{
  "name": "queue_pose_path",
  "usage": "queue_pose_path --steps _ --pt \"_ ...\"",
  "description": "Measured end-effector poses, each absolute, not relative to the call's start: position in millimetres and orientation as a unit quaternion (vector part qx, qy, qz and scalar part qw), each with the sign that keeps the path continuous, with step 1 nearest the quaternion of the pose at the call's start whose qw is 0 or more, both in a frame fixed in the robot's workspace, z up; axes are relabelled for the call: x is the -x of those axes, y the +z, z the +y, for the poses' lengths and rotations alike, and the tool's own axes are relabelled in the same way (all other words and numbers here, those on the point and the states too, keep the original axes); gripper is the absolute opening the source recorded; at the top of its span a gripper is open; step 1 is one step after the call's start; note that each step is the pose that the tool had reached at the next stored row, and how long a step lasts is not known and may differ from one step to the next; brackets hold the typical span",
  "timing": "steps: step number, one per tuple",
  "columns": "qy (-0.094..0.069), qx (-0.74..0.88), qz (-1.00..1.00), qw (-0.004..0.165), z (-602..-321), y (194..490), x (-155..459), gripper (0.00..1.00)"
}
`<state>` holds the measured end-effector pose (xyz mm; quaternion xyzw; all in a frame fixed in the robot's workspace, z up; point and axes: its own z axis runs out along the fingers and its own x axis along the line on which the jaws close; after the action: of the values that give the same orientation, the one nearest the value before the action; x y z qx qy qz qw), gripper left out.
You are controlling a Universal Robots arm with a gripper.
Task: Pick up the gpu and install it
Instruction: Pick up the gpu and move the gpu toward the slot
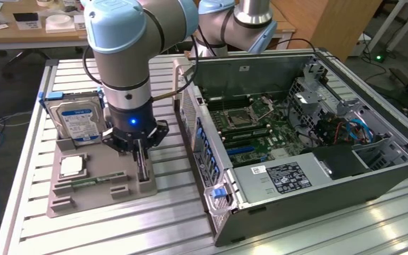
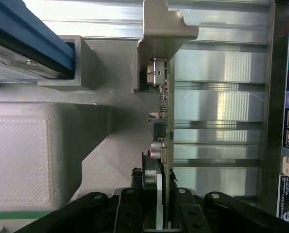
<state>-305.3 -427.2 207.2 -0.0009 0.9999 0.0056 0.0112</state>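
Your gpu (image 1: 144, 172) stands on its long edge in a slot of the grey holder (image 1: 94, 204). It is at that holder's edge nearest the computer case (image 1: 374, 170), on the exterior view's left of the case.

The same holder carries three other parts:
- A blue-labelled hard drive (image 1: 80, 122) stands upright in a slot at the far end.
- A square silver processor (image 1: 71, 166) lies flat in a recess.
- A narrow green memory stick (image 1: 94, 181) lies in a long groove just beside the card.

In the wrist view you see the card edge-on: a thin green-edged board with small silver and grey parts standing off one face. Its far end is tucked into a grey notched post (image 2: 163, 24) of the holder.

The gripper (image 1: 142, 159) has the arm upright above it and sits directly over the card. Its black fingers (image 2: 129, 213) sit one on each face of the board at the end nearer the camera. You can see no gap between either finger and the card, so the hand reads as closed on it. The card's lower edge is down in the holder slot, not lifted.

The case lies on its side with the panel off. You can see the motherboard (image 1: 261, 127), a power supply (image 1: 289, 178) with a white label, and blue cables (image 1: 356, 130) by the drive cage. Holder and case both rest on the slatted aluminium table (image 1: 154, 234).
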Motion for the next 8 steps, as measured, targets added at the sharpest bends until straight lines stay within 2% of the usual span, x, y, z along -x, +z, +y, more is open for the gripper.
queue_pose_path --steps 8 --pt "0.006 0.001 1.0 0.011 -427.2 207.2 305.2 0.28"
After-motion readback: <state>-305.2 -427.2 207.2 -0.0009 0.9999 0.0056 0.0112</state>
